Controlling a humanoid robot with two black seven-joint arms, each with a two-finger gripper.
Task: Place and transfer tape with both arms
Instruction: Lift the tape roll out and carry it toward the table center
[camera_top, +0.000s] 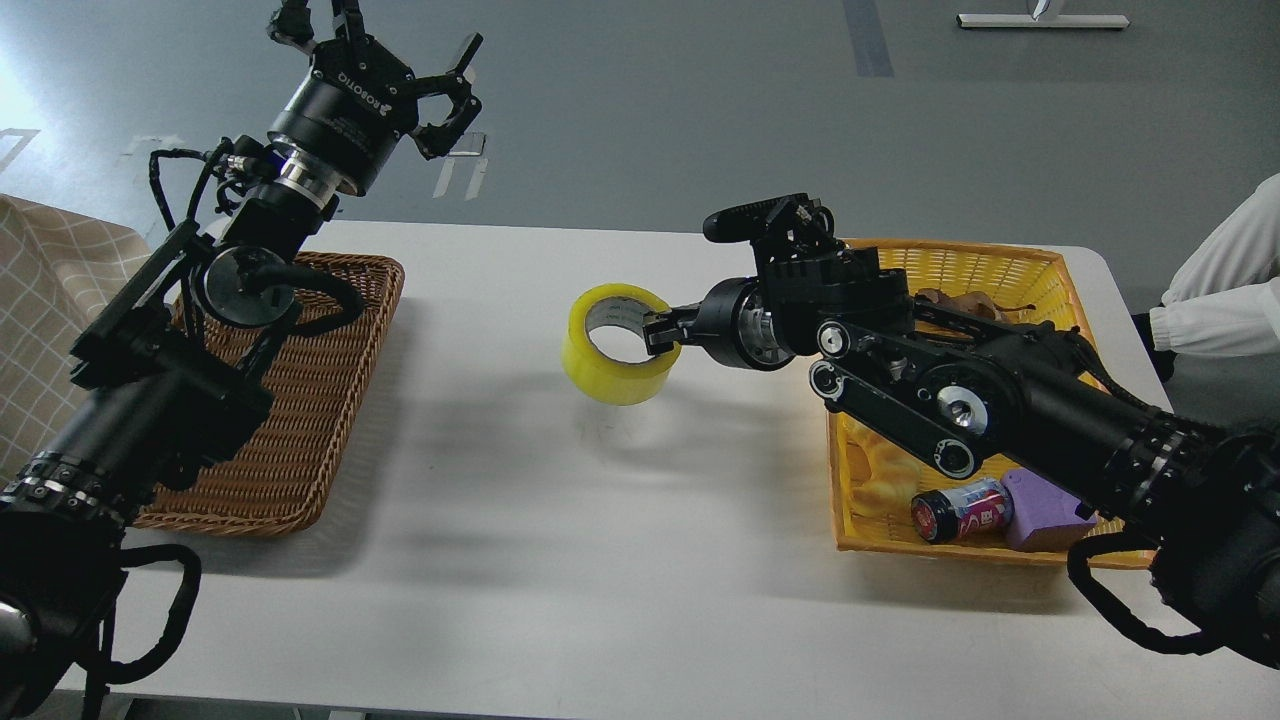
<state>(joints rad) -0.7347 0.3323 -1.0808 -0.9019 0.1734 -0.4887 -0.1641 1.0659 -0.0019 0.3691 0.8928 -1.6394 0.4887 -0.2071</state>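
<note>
ROBOTIQ marks left tool (400, 45); right tool (660, 333) grips tape (612, 365).

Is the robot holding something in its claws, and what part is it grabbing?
Yes. The right gripper pinches the tape by the right side of its ring wall, lifted off the table. The left gripper is open, holding nothing.

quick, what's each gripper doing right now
Left gripper: open, empty, raised above the brown wicker basket.
Right gripper: shut on the yellow packing tape roll.
</note>
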